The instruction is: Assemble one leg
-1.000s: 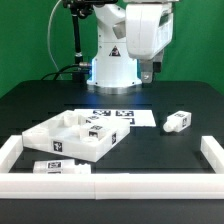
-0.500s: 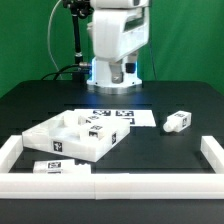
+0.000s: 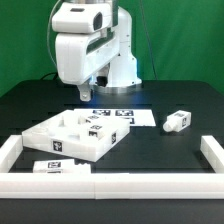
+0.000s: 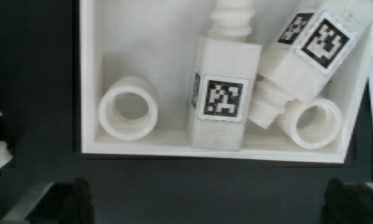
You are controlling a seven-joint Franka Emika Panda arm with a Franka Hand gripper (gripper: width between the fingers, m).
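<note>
nearest, runs into the white fence [image 3: 110, 183] boxing the front of the table [image 3: 160, 150], with a spare leg [image 3: 55, 167] lying just beside it. next back, finds the tray-shaped part [image 3: 80, 152], raised rims all round, holding the leg [image 4: 227, 85] flat between its walls, close against a second leg [image 4: 316, 40] and crowded by round collars [image 4: 130, 110]. hangs over it with the gripper [image 4: 218, 200] spread wide, gripping nothing. could go wrong by closing on both legs at once, or by jamming a jaw onto a rim or collar, given so little gap beside the leg. farther back, passes the marker board [image 3: 125, 115] and a loose leg [image 3: 176, 121] on the exterior view's right, well apart, with bare dark table around it for freer moves.
</note>
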